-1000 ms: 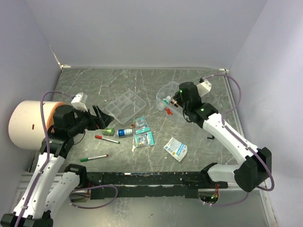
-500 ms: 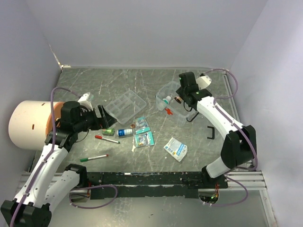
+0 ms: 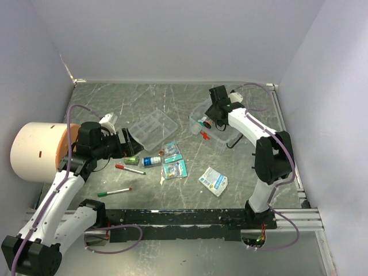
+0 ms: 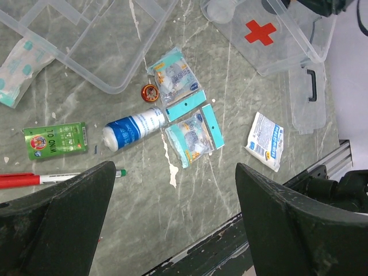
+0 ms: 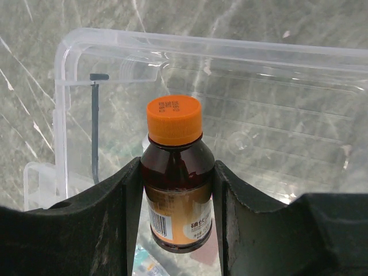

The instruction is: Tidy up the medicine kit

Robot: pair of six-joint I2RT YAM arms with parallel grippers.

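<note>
The medicine kit's clear box stands at the back right, a red cross on its wall. My right gripper hangs over the box, shut on a brown bottle with an orange cap, held aslant between both fingers. The clear divided tray lies left of the box with a pale packet beside it. My left gripper is open and empty, just left of the tray. On the table between them lie a blue-white bottle, a green packet, two blister packets and a white packet.
A big white cylinder stands at the left edge beside my left arm. A red pen and a green pen lie near the front. The clear lid with its black handle lies right of the box. A small red tin sits by the tray.
My right arm has swung back and left, carrying the brown bottle over the box. My left gripper has crept right toward the tray, still open.
</note>
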